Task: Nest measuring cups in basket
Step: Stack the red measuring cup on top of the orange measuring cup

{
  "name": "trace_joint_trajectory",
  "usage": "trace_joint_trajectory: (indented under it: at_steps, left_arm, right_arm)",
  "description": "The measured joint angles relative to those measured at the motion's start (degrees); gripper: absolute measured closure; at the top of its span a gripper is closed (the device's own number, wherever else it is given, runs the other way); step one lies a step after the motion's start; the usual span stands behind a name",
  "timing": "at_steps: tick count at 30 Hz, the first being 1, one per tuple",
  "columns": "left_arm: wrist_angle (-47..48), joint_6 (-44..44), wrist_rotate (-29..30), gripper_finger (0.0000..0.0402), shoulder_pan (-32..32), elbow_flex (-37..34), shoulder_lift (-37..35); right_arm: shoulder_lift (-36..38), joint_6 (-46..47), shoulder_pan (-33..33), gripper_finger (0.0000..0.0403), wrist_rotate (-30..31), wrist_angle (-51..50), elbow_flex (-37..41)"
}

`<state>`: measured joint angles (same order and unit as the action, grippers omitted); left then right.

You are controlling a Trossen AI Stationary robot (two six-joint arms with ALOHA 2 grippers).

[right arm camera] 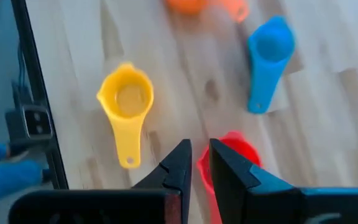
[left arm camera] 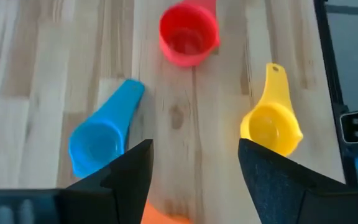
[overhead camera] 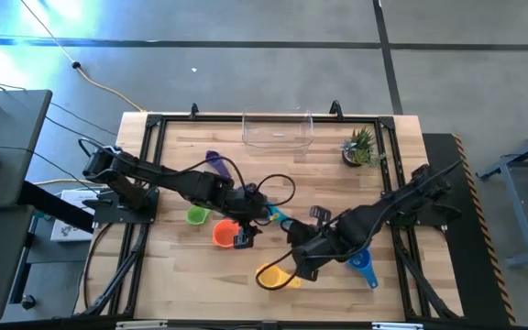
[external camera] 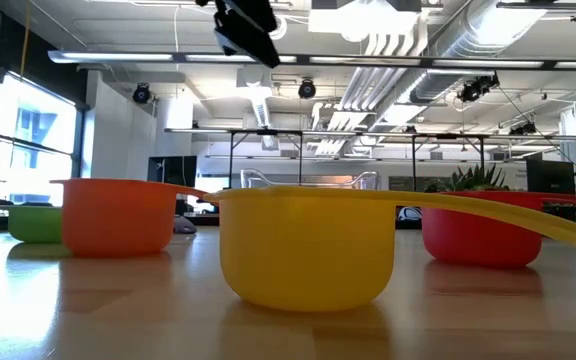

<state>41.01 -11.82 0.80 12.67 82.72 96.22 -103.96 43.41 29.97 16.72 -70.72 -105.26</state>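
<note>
Left pincer (left arm camera: 194, 171) hovering over the orange cup (overhead camera: 225, 234) near the desk's (overhead camera: 172, 275) middle, fingers spread wide, holding nothing; orange rim just visible between the fingers in the left wrist view. Right pincer (right arm camera: 196, 163) nearly closed, empty, moving high over the red cup (right arm camera: 229, 155), with the yellow cup (right arm camera: 126, 99) and blue cup (right arm camera: 267, 53) lying apart beyond. Green cup (overhead camera: 196, 216) just beside the orange one. Clear basket (overhead camera: 278, 131) at the far edge, well apart from both pincers.
</note>
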Motion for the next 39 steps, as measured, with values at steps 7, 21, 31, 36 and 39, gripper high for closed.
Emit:
trace_joint_trajectory:
  at_steps: [7, 21, 31, 36, 39]
  left_arm:
    - [-9.03, 7.62, 0.12, 0.0178, 0.00, 0.00, 0.00]
    - [-19.56, 19.59, 2.07, 0.0179, 0.00, 0.00, 0.02]
    - [-25.31, 20.39, 2.72, 0.0179, 0.00, 0.00, 5.60]
    - [-28.74, 21.07, 3.13, 0.0179, 0.00, 0.03, 9.80]
    - [-31.69, 21.10, 3.13, 0.0179, 0.04, -0.04, 12.43]
  right_arm:
    - [0.04, 4.72, 0.19, 0.0354, 9.60, -9.75, -10.36]
    - [0.04, 7.11, -0.46, 0.0355, 31.82, -17.69, -28.81]
    - [2.50, 4.46, -4.82, 0.0355, 30.81, -16.50, -28.62]
    - [2.49, 2.65, -7.27, 0.0355, 29.38, -16.74, -28.62]
    - [2.49, 2.63, -8.57, 0.0355, 28.00, -16.89, -28.62]
